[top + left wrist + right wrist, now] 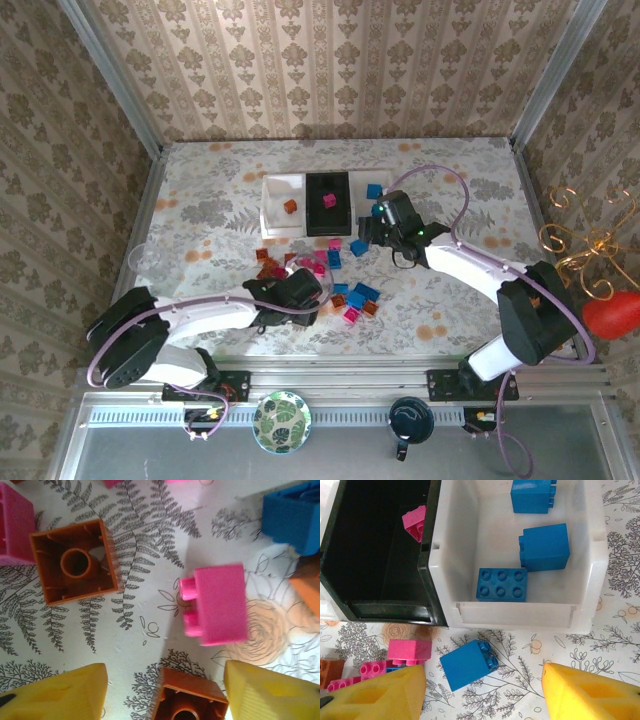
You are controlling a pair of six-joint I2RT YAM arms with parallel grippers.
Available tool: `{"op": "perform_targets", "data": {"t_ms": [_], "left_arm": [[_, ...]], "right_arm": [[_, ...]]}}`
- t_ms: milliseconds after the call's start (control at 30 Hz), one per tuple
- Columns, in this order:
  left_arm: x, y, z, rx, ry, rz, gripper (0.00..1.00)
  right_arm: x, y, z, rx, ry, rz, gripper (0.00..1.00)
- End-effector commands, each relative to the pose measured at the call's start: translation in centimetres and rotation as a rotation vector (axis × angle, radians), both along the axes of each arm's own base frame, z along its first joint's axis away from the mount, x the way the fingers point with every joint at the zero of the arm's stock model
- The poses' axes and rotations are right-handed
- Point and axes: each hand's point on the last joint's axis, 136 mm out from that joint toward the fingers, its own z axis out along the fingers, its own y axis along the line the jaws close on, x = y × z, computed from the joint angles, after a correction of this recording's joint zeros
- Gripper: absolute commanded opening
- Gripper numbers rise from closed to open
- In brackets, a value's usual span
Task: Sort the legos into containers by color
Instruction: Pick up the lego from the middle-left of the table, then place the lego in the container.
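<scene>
Straddling orange lego: left tool spread | right tool spread near blue lego

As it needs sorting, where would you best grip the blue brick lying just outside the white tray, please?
Probably from above, pinching the blue brick across its two smooth flat sides: it lies tipped over, studs pointing sideways, so those faces stand clear.

Fern-print tablecloth under left jaws; green leaf plate well behind them; gold wire ornament right of right jaws.
</scene>
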Motion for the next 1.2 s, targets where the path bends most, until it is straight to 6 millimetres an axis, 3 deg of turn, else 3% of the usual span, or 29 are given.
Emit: {"op": "perform_targets", "data": {"t_ms": [0, 133, 433, 667, 767, 933, 1067, 1167], "left_arm": [[-0.1, 0.5, -0.4, 0.053, -0.005, -0.010, 0.58], [-0.2, 0.1, -0.5, 0.050, 0.001, -0.019, 0.55], [-0.7, 0.5, -0.7, 0.068, 0.010, -0.015, 0.62], [-1.1, 0.5, -0.5, 0.062, 0.010, -0.019, 0.41], [-0.4, -0.1, 1.3, 0.028, -0.026, -0.020, 0.37], [3.5, -1.0, 7.5, -0.129, -0.136, 0.018, 0.37], [9.1, -0.5, 12.3, -0.248, -0.224, 0.101, 0.39], [13.5, -0.3, 13.9, -0.272, -0.263, 0.149, 0.39]], "right_arm": [[0.3, -0.8, 1.0, 0.010, -0.041, -0.040, 0.64], [0.4, -0.9, 1.2, 0.014, -0.044, -0.044, 0.64], [0.3, -1.0, 0.9, 0.015, -0.038, -0.046, 0.65], [0.4, -0.9, 0.6, 0.013, -0.030, -0.048, 0.65], [0.3, -1.0, 0.6, 0.015, -0.029, -0.050, 0.65], [0.1, -1.1, 0.8, 0.023, -0.032, -0.055, 0.65], [-0.2, -1.2, 0.7, 0.028, -0.026, -0.059, 0.65], [-0.6, -1.4, 0.6, 0.028, -0.018, -0.058, 0.65]]}}
